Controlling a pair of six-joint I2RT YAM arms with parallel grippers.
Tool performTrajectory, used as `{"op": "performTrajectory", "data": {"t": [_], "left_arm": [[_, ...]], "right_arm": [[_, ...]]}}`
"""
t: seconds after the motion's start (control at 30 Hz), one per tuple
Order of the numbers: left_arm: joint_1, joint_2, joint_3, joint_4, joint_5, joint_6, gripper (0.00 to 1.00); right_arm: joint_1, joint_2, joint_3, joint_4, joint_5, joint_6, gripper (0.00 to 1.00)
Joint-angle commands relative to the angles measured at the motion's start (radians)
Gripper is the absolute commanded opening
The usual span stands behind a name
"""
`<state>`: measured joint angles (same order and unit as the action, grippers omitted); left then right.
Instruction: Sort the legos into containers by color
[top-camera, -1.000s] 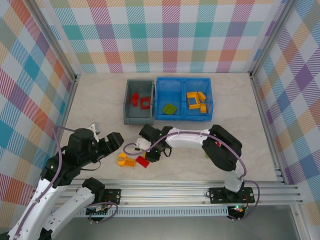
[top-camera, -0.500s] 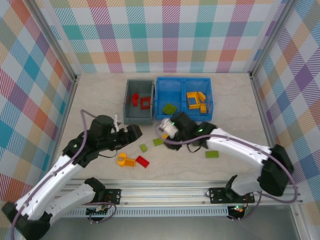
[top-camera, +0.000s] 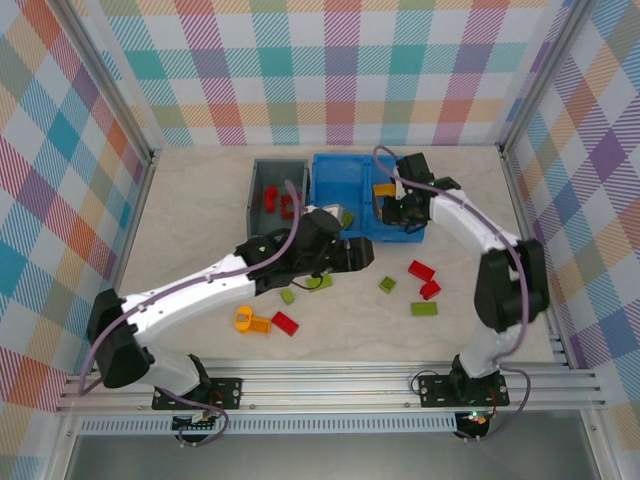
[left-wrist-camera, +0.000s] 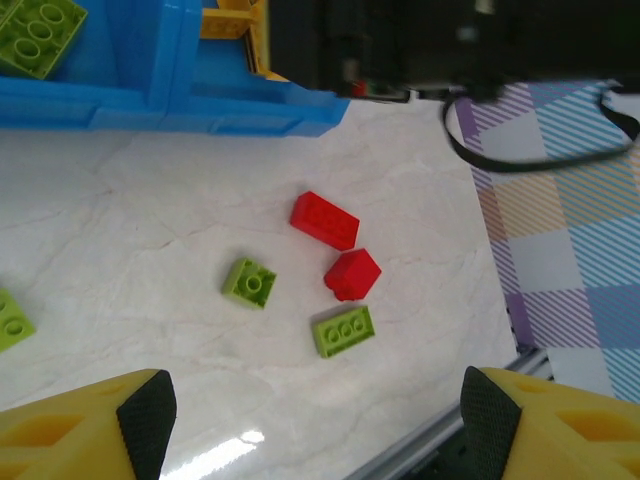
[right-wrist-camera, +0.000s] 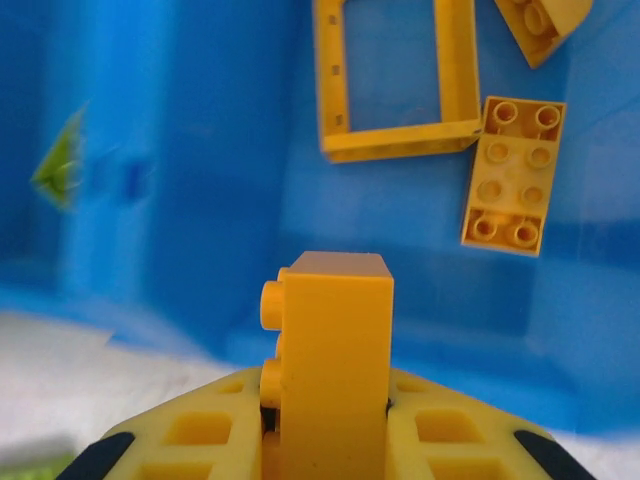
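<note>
My right gripper (right-wrist-camera: 330, 400) is shut on a yellow-orange brick (right-wrist-camera: 335, 330), held upright over the right compartment of the blue bin (top-camera: 325, 175). Under it lie a yellow frame (right-wrist-camera: 395, 140) and a yellow plate (right-wrist-camera: 512, 175). My left gripper (left-wrist-camera: 315, 425) is open and holds nothing; in the top view it hangs in front of the blue bin (top-camera: 358, 252). Below it on the table lie two red bricks (left-wrist-camera: 325, 220) (left-wrist-camera: 352, 274), a small green brick (left-wrist-camera: 249, 282) and a green plate (left-wrist-camera: 342, 331). The grey bin (top-camera: 256, 215) holds red legos (top-camera: 270, 197).
More legos lie nearer the arms' bases: two green pieces (top-camera: 288, 296) (top-camera: 320, 283), a yellow-orange piece (top-camera: 250, 320) and a red brick (top-camera: 285, 323). A green plate (left-wrist-camera: 40, 30) sits in the blue bin's left compartment. The table's metal rail (top-camera: 340, 380) runs along the near edge.
My right arm has carried the yellow-orange brick from the table's middle up over the blue bin's right compartment. My left arm has swept from the near left across to the middle.
</note>
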<state>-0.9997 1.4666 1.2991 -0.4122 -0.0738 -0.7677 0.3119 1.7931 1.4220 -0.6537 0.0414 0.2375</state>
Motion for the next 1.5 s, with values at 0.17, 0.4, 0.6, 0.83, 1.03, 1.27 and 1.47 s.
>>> {"op": "performTrajectory", "data": {"t": [0.17,0.4,0.6,0.83,1.03,1.27,1.47], "left_arm": [[-0.025,0.095,0.081,-0.073,-0.092,0.031,0.77],[-0.027,0.118,0.063,-0.129,-0.097,0.066,0.77],[-0.034,0.112,0.023,-0.115,-0.096,0.095,0.76],[-0.062,0.26,0.118,-0.115,-0.084,0.233,0.72],[-0.079,0.51,0.303,-0.178,-0.12,0.315,0.74],[-0.08,0.725,0.506,-0.256,-0.19,0.377,0.76],[-0.085,0.787,0.536,-0.239,-0.134,0.391,0.73]], "right_arm": [[-0.038,0.201,0.15,-0.093,0.015,0.036,0.23],[-0.036,0.209,0.158,-0.093,0.025,0.032,0.39],[-0.022,0.091,0.144,-0.086,0.015,0.02,0.51],[-0.011,-0.212,0.038,-0.091,0.02,0.051,0.5],[-0.012,-0.635,-0.152,-0.149,-0.04,0.124,0.57],[-0.013,-0.972,-0.209,-0.295,-0.095,0.195,0.66],[-0.013,-1.046,-0.19,-0.363,-0.075,0.219,0.66]]}}
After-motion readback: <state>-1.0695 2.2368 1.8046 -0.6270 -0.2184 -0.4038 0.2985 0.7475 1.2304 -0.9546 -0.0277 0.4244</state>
